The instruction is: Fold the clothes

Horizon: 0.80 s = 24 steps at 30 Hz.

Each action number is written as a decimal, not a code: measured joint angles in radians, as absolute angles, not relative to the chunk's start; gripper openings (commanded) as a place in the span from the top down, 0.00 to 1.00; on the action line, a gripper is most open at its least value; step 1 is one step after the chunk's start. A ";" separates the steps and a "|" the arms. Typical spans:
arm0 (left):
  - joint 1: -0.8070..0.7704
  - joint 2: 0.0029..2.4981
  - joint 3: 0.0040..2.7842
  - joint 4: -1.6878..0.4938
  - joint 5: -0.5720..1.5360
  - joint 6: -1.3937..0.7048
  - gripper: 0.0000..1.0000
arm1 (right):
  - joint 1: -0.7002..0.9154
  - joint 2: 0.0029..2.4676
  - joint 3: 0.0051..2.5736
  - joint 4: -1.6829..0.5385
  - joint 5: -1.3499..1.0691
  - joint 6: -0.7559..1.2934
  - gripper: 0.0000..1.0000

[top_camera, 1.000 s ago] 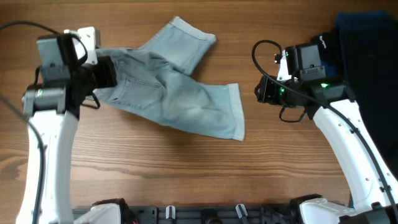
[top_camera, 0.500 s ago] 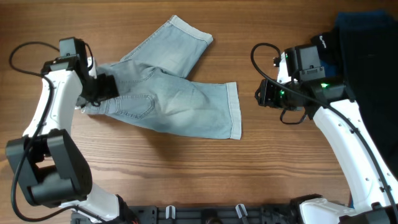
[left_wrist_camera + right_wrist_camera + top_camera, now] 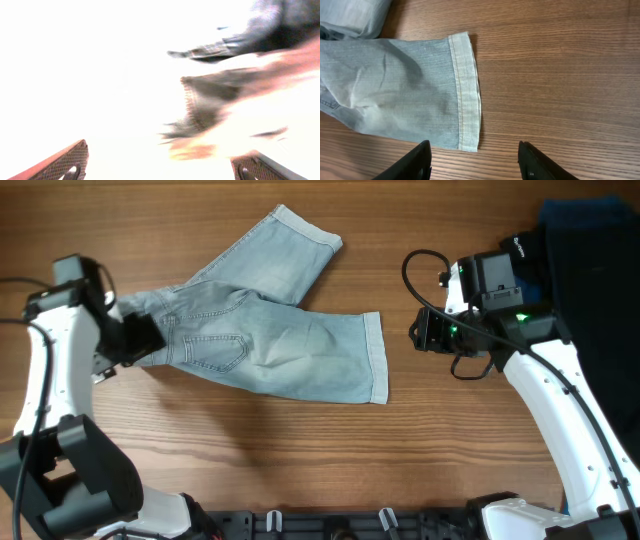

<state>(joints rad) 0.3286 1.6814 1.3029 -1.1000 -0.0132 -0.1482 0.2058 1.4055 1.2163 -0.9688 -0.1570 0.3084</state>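
- On the table (image 3: pixel 300 460), the denim shorts (image 3: pixel 270 330) lay sprawled.
- Our left gripper (image 3: pixel 145 338) and right gripper (image 3: pixel 476 162) stood open, empty.
- Soft, limp denim; we judged the hem (image 3: pixel 465 90) the best hold.

The overhead camera looks straight down on the wooden table (image 3: pixel 300 460) from well above. Its view is wide enough to take in the left arm (image 3: pixel 40 390), the right arm (image 3: pixel 560 400) and the whole pair of shorts (image 3: pixel 270 345) between them.

The right wrist camera sits well above the tabletop and looks steeply down past the right gripper's fingers (image 3: pixel 417 162) at the bottom edge. It shares with the overhead view the cuffed hem (image 3: pixel 465 90) of one leg and the bare wood beside it.

The left wrist camera is low and very close, and its picture is washed out by glare. The left gripper's fingers (image 3: pixel 62 160) sit in the bottom corners, and a blurred edge of the denim lies ahead, upper right, which the overhead view shows beside that arm.
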 measured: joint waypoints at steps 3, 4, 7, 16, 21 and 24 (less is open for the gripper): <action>0.381 1.679 1.260 -1.056 0.009 -0.157 0.09 | 0.206 1.406 1.216 -0.964 -0.157 0.308 0.43; 0.392 1.678 1.235 -1.034 0.023 -0.161 0.09 | 0.206 1.406 1.216 -0.964 -0.157 0.308 0.43; 0.413 1.677 1.148 -0.929 0.060 -0.168 0.11 | 0.206 1.406 1.216 -0.964 -0.157 0.308 0.43; 0.422 1.677 0.926 -0.476 0.123 -0.157 0.39 | 0.206 1.406 1.216 -0.944 -0.184 0.308 0.43; 0.422 1.677 0.912 -0.422 0.196 -0.110 0.96 | 0.206 1.406 1.216 -0.941 -0.195 0.308 0.43; 0.422 1.674 0.913 -0.431 0.265 -0.102 0.96 | 0.206 1.406 1.216 -0.937 -0.196 0.309 0.43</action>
